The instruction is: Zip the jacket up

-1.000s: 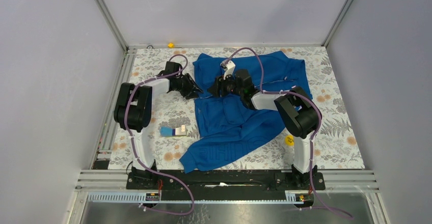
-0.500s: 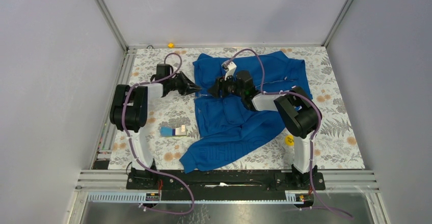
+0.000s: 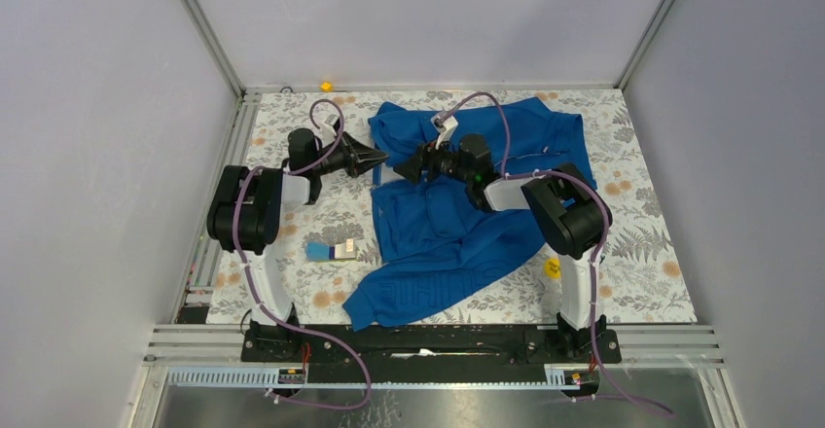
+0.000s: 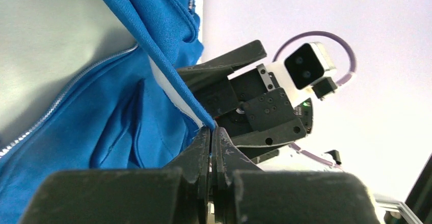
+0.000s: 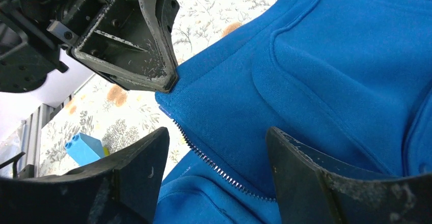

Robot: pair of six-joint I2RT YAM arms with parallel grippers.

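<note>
Careful, left gripper [image 4: 211,131] pinched the jacket [image 3: 438,224] by a thin edge, right gripper [image 5: 218,150] stood spread, so a tug could slip it free.

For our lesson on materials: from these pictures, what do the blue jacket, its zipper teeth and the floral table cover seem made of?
Jacket: soft matt knit cloth, perhaps fleece; fuzzy surface, stitched seams, limp folds.
Zipper teeth: small, silvery-grey, likely metal, possibly plastic.
Table cover: flat sheet with printed flowers, cloth or vinyl; the look leaves it open.
</note>
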